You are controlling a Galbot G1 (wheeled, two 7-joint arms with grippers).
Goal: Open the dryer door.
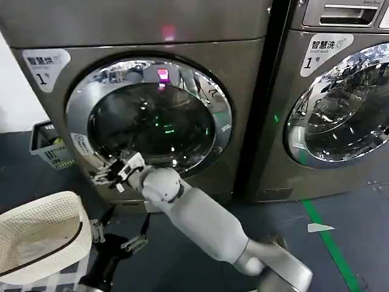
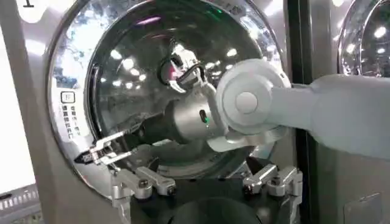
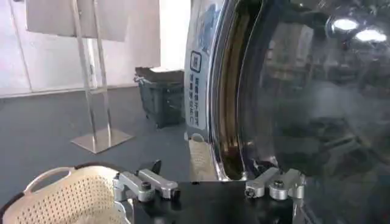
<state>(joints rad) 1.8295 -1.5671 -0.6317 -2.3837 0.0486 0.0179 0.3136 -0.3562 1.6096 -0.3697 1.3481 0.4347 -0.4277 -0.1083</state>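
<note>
The dryer door (image 1: 152,118) is the big round porthole on the left machine, a chrome ring around dark glass, and in the head view it lies against the machine's front. My right arm reaches across to its lower left rim. There my right gripper (image 1: 112,172) (image 2: 97,155) stands open, and in the right wrist view the chrome edge (image 3: 214,122) runs between the spread fingers of the gripper (image 3: 206,173). My left gripper (image 1: 118,238) (image 2: 207,179) hangs low in front of the machine, open and empty, facing the door (image 2: 152,73).
A white perforated laundry basket (image 1: 36,237) (image 3: 67,195) sits at the lower left. A dark crate (image 1: 51,146) (image 3: 161,94) stands left of the machine, with a metal stand (image 3: 97,122) beyond it. A second machine (image 1: 340,109) with a drawer handle stands to the right, by green floor tape (image 1: 328,243).
</note>
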